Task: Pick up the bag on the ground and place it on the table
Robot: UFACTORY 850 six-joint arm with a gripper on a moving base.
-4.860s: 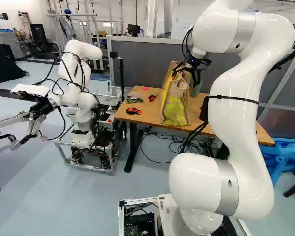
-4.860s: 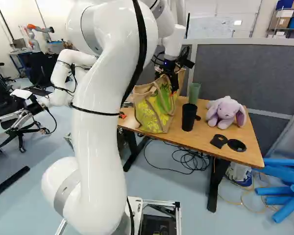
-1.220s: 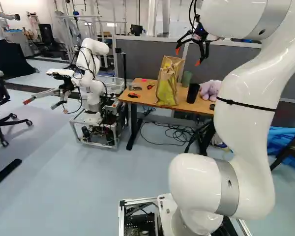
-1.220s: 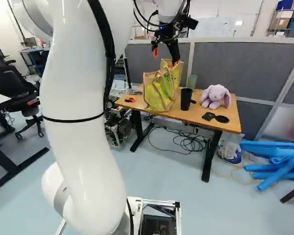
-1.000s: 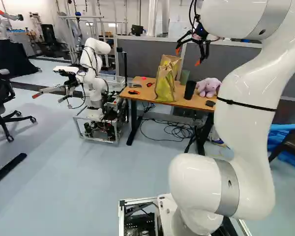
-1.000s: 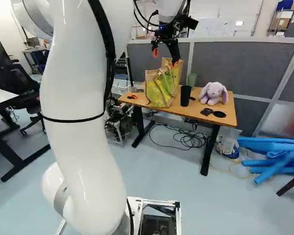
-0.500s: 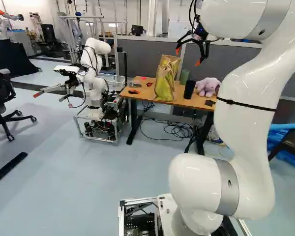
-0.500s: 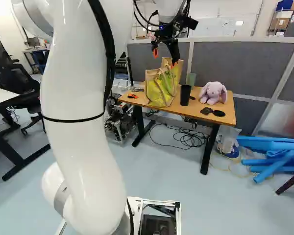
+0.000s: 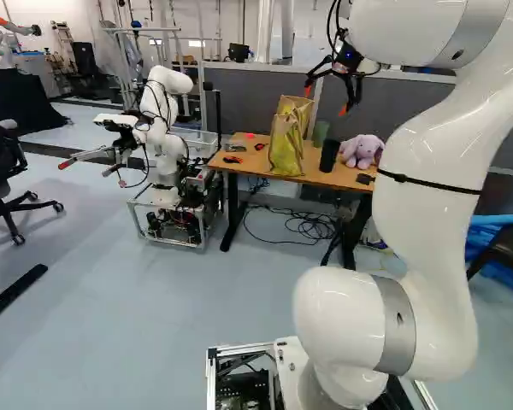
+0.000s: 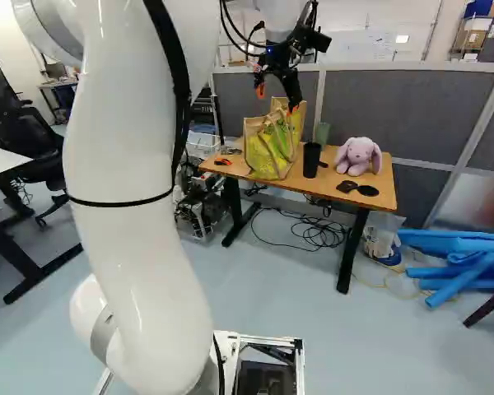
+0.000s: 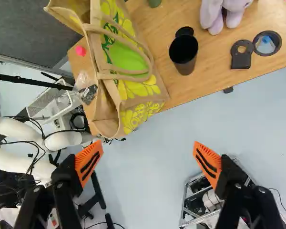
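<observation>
Released and empty, that's my orange-padded black two-finger gripper [image 11: 148, 142] in the wrist view, spread wide with nothing between. Ahead of it is the yellow-and-green floral, tan-handled bag [image 11: 120, 53], up on the brown wooden table [image 11: 209, 76], near the edge. Guessing I'm this wide open so nothing catches on those loops.

Left base view: the bag is upright on the tabletop, and I'm held up above table height, apart from it. Makes sense to me, since a soft bag like that could get knocked over by one careless wrist move.

Right base view: tall black cup [image 10: 311, 161] just beside the bag, lavender plush rabbit [image 10: 359, 156] further along. Bag seems to stand on its own base, so I'd call the placing done. Only worry is how close it is to the front edge, so no nudging, tbh.
</observation>
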